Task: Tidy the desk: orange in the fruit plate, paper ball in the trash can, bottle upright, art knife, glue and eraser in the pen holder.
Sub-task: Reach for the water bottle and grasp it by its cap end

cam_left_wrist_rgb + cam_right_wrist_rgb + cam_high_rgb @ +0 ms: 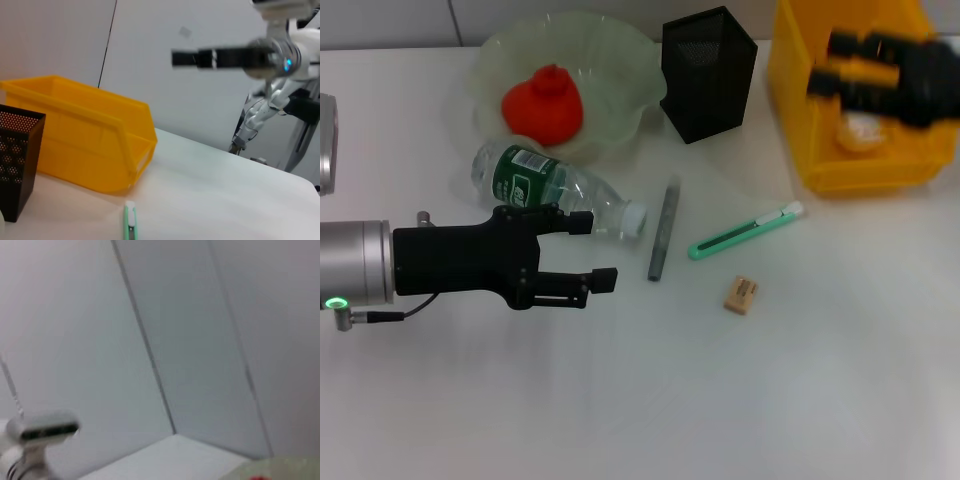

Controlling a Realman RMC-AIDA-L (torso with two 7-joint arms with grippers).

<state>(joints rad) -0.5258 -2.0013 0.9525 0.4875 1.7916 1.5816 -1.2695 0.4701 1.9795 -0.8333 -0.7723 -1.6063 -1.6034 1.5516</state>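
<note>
The clear bottle (555,190) with a green label lies on its side, cap pointing right. The left gripper (588,250) sits wide open just beside it. The right gripper (835,62) hangs over the trash can (800,120), open.

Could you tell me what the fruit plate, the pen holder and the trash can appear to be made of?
The fruit plate looks like translucent pale-green plastic or glass: the table shows faintly through its wavy rim. The pen holder appears to be black metal mesh, its walls perforated with small holes. The trash can seems to be opaque yellow moulded plastic with a slight sheen and a thick rolled lip.
</note>
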